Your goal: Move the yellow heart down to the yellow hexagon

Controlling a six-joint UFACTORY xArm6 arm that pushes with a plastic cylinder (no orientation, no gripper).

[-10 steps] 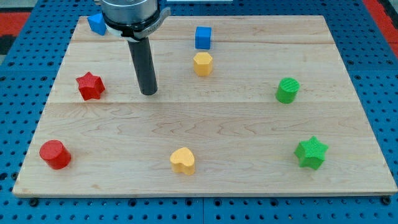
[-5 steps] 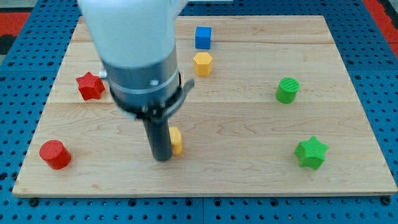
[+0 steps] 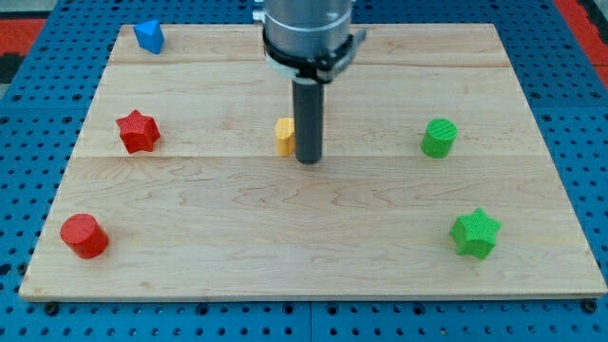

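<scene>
Wooden board (image 3: 380, 247), my tip (image 3: 308, 160) touching yellow block (image 3: 284, 136)

You see a pale wooden board (image 3: 380, 247) on a blue pegboard (image 3: 28, 142), red star (image 3: 137, 131) and cylinder (image 3: 84, 236), green cylinder (image 3: 439, 138) and star (image 3: 474, 233), a blue block (image 3: 148, 36), a yellow block (image 3: 283, 136), dark rod.

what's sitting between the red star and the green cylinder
In the camera view, a yellow block and my tip right beside it lie between the red star and green cylinder.
</scene>
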